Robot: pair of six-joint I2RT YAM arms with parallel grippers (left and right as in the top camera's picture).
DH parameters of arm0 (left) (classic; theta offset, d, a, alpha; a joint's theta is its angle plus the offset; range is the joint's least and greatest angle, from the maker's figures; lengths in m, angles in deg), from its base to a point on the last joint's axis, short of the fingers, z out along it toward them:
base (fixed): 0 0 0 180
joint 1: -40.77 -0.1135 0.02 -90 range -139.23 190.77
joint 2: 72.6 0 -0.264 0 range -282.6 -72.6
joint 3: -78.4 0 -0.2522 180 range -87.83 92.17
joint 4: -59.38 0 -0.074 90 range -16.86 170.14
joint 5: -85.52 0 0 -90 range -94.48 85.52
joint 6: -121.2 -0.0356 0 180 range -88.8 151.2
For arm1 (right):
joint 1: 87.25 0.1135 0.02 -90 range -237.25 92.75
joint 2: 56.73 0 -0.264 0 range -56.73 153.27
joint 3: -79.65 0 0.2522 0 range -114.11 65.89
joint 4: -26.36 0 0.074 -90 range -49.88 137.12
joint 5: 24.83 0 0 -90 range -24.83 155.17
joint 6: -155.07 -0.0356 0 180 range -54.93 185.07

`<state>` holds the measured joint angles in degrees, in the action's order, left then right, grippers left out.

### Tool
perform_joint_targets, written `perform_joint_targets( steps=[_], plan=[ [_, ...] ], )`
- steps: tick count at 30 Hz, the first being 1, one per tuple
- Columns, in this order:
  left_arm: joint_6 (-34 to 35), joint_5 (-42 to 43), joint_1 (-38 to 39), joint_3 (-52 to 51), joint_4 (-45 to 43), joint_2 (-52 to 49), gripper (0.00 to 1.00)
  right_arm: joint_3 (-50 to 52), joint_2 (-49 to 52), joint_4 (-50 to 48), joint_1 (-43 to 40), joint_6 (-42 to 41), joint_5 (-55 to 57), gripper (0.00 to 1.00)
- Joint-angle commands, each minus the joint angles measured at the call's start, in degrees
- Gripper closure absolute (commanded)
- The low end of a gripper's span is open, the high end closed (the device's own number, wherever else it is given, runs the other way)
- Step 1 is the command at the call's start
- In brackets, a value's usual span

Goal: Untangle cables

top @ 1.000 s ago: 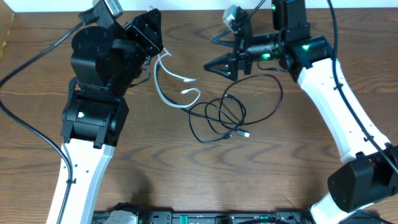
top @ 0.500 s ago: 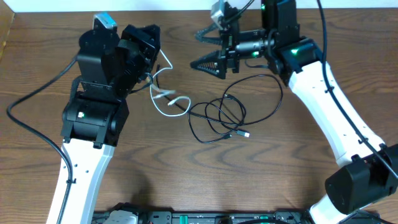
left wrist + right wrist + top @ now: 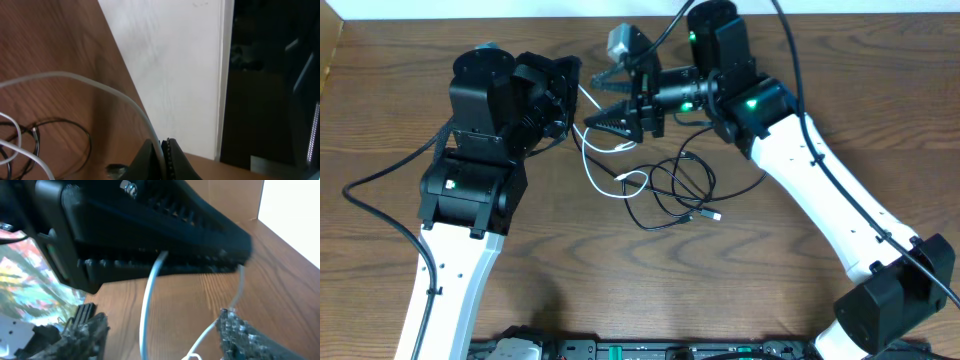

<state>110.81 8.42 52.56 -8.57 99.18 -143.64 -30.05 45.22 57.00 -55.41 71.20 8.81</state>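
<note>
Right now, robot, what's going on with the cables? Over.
Left gripper shut on white cable. Right gripper open around same cable. Black cable lying loose, white end overlapping it. Nothing else in the way.

- No text, label, brand, number or sign can be read in any of the three views.
- A colourful patch at the left edge of the right wrist view may be printed, but it is too blurred to make out any writing.
</note>
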Motion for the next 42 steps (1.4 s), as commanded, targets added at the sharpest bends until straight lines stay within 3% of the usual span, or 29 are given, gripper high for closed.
perform_joint_targets(
  steps=[1,4,5,9,14,20,24,34,42],
  plan=[
    [0.6,2.1,0.2,1.4,0.8,0.0,0.92,-1.0,0.0,-0.1,0.8,-0.3,2.9,0.40],
    [0.6,2.8,0.2,1.4,1.7,0.0,0.92,-1.0,0.0,-0.1,0.8,-0.3,2.9,0.53],
    [0.6,3.0,0.2,1.4,1.9,0.0,0.92,-1.0,0.0,-0.2,0.8,-0.4,2.9,0.67],
    [0.6,3.0,0.2,1.4,2.4,0.0,0.92,-1.0,0.0,-0.3,0.8,-1.0,3.1,0.99],
    [-0.6,2.4,0.2,1.4,3.9,0.0,0.92,-1.0,0.0,-0.4,0.0,-5.5,7.2,0.99],
    [-9.1,2.0,0.2,1.4,4.1,-0.1,0.46,-1.0,0.0,2.8,-4.0,-12.1,17.3,0.99],
    [-15.7,2.0,0.2,1.4,4.1,-0.1,0.32,-1.0,0.0,3.0,-8.4,-14.1,18.5,0.99],
    [-27.3,1.5,0.2,1.4,4.2,-0.1,0.30,-1.0,0.0,-8.8,-24.8,-27.6,18.5,0.99],
    [-27.6,1.5,0.2,1.4,4.6,-0.1,0.30,-1.0,0.0,-9.8,-39.9,-33.7,23.7,0.99]
  ],
)
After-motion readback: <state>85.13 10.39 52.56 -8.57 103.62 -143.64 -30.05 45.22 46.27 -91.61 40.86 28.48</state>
